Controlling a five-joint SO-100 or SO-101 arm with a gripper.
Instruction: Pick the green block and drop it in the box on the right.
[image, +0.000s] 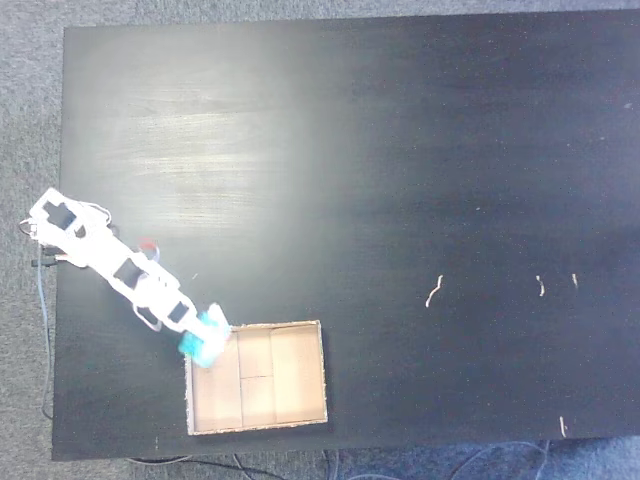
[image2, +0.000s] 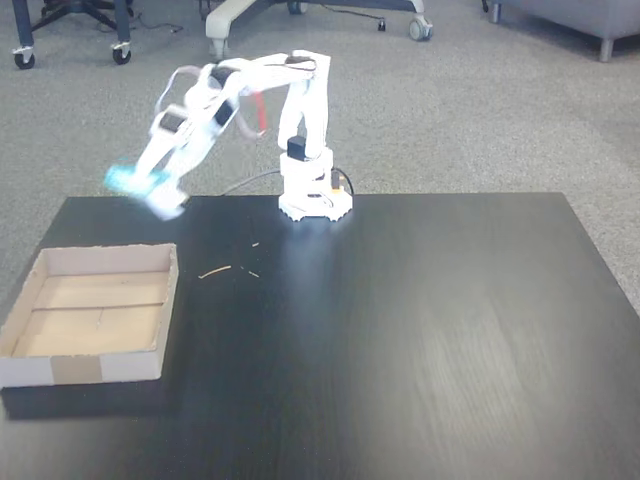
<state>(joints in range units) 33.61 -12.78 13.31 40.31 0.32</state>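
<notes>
The green block (image: 194, 346), small and teal, sits between the fingers of my white gripper (image: 207, 336), which is shut on it. In the top-down fixed view the block hangs over the upper left corner of the tan cardboard box (image: 272, 382). In the fixed view from the front, the gripper (image2: 150, 195) is blurred and holds the block (image2: 124, 180) in the air, above and behind the box (image2: 90, 310) at the table's left. The box has nothing in it.
The black table (image: 400, 150) carries a few small pale scraps (image: 433, 291) (image2: 213, 271). The arm's base (image2: 314, 200) stands at the far table edge. Cables (image: 42, 330) hang off the table's side. Chair wheels stand on the grey carpet behind.
</notes>
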